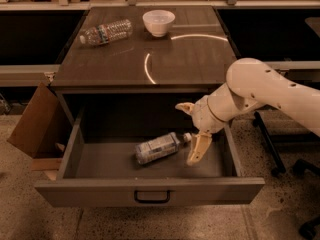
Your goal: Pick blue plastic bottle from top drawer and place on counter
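The blue plastic bottle (157, 148) lies on its side in the open top drawer (150, 189), its white cap pointing right. My gripper (190, 129) is open and empty inside the drawer, just right of the bottle's cap. One finger (198, 151) reaches down beside the cap and the other finger (183, 106) sticks out higher up to the left. The counter (190, 59) is the glossy wood-grain top behind the drawer. The drawer's dark handle (151, 197) sits in the middle of its front panel.
A longer ribbed clear bottle (106, 32) lies at the counter's back left, and a white bowl (158, 22) stands beside it. A cardboard box (32, 124) leans left of the cabinet. Chair legs (300, 166) stand at the right.
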Available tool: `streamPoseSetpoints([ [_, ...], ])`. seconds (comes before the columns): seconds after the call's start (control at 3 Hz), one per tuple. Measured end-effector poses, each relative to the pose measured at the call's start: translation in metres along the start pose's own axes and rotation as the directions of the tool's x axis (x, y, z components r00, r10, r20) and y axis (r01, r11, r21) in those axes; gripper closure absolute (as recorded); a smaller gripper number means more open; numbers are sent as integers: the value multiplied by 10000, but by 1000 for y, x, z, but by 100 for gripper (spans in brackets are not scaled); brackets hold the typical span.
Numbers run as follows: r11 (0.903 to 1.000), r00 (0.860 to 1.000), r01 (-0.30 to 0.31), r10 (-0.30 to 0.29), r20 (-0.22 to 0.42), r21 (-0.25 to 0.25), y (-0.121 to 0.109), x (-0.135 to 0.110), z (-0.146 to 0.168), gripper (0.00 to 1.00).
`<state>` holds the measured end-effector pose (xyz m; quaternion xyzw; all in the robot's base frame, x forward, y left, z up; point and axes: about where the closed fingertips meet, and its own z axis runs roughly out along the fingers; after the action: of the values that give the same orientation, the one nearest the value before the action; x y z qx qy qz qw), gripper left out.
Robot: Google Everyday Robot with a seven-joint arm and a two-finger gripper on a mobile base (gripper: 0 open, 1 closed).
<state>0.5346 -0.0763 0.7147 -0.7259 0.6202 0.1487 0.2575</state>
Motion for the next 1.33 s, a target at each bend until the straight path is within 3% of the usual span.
streamPoseSetpoints([
  [0.67,9922,9946,1022,-1031,-98,-717,-13,9,50,0],
  [1.33,9729,9829,1632,-1746,-581,-1636,-8,4,99,0],
])
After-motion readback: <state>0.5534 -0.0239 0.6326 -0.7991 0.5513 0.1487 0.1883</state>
